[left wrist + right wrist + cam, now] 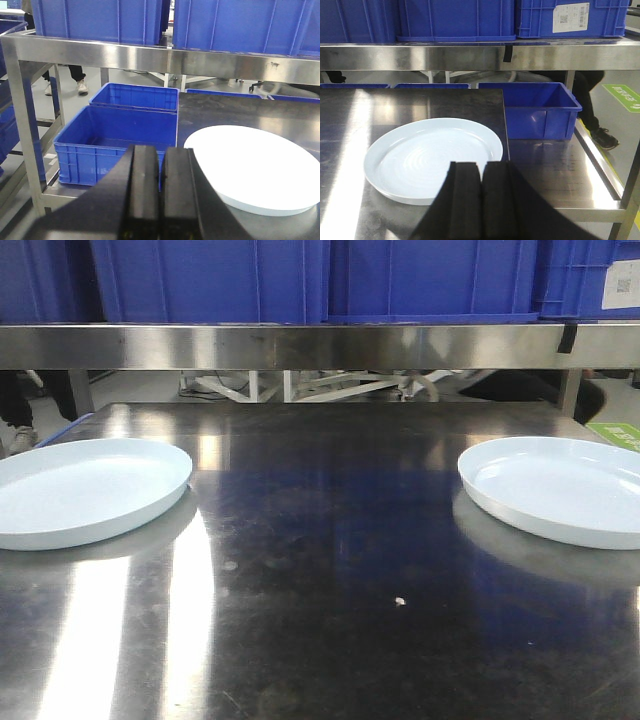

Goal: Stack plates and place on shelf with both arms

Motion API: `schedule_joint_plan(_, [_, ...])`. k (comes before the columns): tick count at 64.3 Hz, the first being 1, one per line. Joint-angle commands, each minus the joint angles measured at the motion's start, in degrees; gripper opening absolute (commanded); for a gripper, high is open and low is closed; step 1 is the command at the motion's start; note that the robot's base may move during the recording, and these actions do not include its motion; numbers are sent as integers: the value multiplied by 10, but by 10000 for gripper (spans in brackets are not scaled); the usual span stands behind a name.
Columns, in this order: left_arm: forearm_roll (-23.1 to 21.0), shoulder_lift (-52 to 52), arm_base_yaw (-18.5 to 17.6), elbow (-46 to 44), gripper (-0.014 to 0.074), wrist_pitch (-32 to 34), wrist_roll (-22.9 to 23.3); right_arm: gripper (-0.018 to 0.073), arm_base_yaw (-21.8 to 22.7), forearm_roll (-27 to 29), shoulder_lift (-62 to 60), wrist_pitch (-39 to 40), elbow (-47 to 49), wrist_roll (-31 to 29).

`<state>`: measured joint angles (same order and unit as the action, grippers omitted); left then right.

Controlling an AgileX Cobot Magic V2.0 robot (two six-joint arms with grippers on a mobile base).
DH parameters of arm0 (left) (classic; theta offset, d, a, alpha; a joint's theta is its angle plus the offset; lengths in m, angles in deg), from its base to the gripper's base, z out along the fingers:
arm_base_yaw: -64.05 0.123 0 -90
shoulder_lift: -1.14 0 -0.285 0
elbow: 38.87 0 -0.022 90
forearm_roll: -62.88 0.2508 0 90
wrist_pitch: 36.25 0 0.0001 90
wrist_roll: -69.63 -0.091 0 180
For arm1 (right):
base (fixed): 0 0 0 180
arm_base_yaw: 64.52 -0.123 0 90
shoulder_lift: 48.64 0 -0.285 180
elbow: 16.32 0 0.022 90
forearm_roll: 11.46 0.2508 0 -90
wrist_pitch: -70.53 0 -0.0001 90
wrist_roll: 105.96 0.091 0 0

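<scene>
Two pale bluish-white plates lie apart on the dark steel tabletop (330, 540). The left plate (85, 490) sits at the left edge; it also shows in the left wrist view (255, 170). The right plate (560, 490) sits at the right edge; it also shows in the right wrist view (430, 155). My left gripper (161, 150) is shut and empty, just left of its plate's near rim. My right gripper (481, 167) is shut and empty, at the near right rim of its plate. The steel shelf rail (320, 345) runs across behind the table. Neither gripper shows in the front view.
Big blue crates (300, 280) stand on the shelf above the rail. More blue crates sit low to the left (120, 135) and low to the right (535, 107) of the table. A small pale crumb (400, 601) lies mid-table. A person's legs (592, 115) stand at right.
</scene>
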<state>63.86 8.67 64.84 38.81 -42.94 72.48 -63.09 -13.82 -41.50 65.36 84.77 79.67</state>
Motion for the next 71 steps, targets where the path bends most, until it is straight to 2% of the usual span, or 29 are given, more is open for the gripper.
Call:
schedule_joint_plan(1, [0,-11,0,2,83,50,4,56,3,-1,-11,52,0,0])
schedule_joint_plan(58, [9,-6,0,-3,83,47,4,56,3,-1,-11,52,0,0])
schedule_joint_plan(64, [9,27,0,-40,83,42,4,56,3,-1,-11,52,0,0])
schedule_joint_plan(71, [10,114,-11,-134,83,14,4,56,3,-1,-11,52,0,0])
